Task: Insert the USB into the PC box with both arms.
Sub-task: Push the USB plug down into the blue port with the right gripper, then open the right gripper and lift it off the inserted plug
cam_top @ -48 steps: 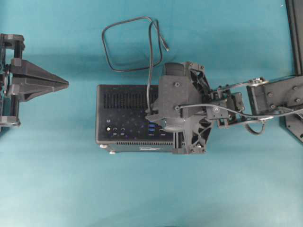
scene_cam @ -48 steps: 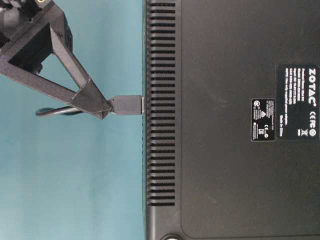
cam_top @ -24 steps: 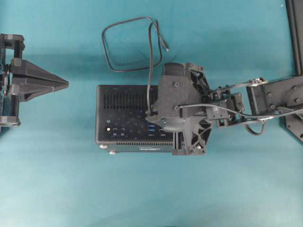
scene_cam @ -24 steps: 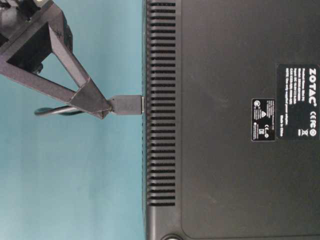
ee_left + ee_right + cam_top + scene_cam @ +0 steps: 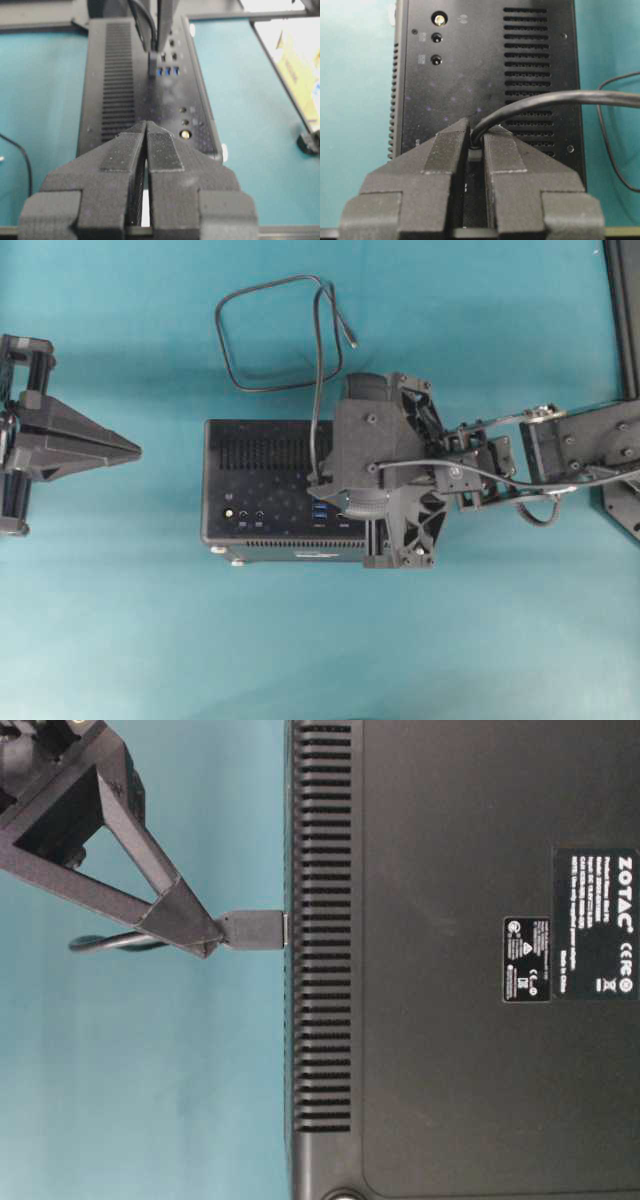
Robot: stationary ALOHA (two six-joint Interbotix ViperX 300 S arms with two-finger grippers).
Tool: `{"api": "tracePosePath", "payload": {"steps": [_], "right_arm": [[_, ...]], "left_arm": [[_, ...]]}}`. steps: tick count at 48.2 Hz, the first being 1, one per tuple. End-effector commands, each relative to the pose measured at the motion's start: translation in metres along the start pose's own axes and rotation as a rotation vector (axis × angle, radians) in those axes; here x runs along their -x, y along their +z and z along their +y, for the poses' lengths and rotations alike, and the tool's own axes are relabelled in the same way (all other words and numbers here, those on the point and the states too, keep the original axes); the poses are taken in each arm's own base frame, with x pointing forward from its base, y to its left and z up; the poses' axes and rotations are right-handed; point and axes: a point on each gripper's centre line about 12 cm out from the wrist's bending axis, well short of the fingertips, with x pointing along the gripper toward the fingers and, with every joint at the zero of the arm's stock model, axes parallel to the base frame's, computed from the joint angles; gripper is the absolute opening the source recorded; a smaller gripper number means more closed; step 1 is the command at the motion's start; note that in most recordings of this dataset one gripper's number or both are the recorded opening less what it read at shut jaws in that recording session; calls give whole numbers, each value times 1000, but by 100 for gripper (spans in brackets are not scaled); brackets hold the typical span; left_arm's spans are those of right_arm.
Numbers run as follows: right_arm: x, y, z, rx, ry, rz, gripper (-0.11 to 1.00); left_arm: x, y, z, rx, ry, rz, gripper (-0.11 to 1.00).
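- The right hand (image 5: 318, 483) hung over the PC box (image 5: 262, 480) near the middle of the overhead frame, its arm stretching in from the right edge and its body covering the box's right end.
- In the right wrist view its two wedge fingers (image 5: 445, 150) stood a narrow slot apart, pinching the USB (image 5: 476, 142) at the plug, with the cable rising out between the tips.
- The left hand (image 5: 138, 451) sat at the left edge of the overhead frame, well apart from the box, pointing toward it; in the left wrist view its fingers (image 5: 160, 150) were pressed together with nothing between them.
- The teal desk (image 5: 300, 640) carried the box; a black frame post ran down the upper right corner overhead.
- The right hand's bulk hid the plug and part of the port panel from above.
- The plug (image 5: 252, 930) met the box's face in the table-level view, at centre left.
- Its thin black cable ran up the overhead frame into a loose loop (image 5: 270, 335) lying on the desk above the box.
- The box was black, with vent slots, blue ports (image 5: 168, 71) and small round sockets.
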Motion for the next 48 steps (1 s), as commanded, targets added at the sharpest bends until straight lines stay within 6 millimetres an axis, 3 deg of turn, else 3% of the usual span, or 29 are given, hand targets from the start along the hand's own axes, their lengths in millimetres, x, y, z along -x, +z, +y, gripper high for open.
{"api": "tracePosePath", "payload": {"steps": [1, 13, 29, 41, 48], "right_arm": [[1, 0, 2, -7, 6, 4, 13], [6, 2, 2, -8, 8, -8, 26], [17, 6, -2, -18, 8, -35, 64], [46, 9, -9, -37, 10, -95, 66], [64, 0, -15, -43, 10, -120, 66]], "left_arm": [[0, 13, 0, -8, 1, -35, 0], [-1, 13, 0, -15, 1, -3, 0], [0, 23, 0, -16, -3, -38, 0], [2, 25, -1, -16, -7, -54, 0], [4, 27, -1, -16, -7, -63, 0]]}}
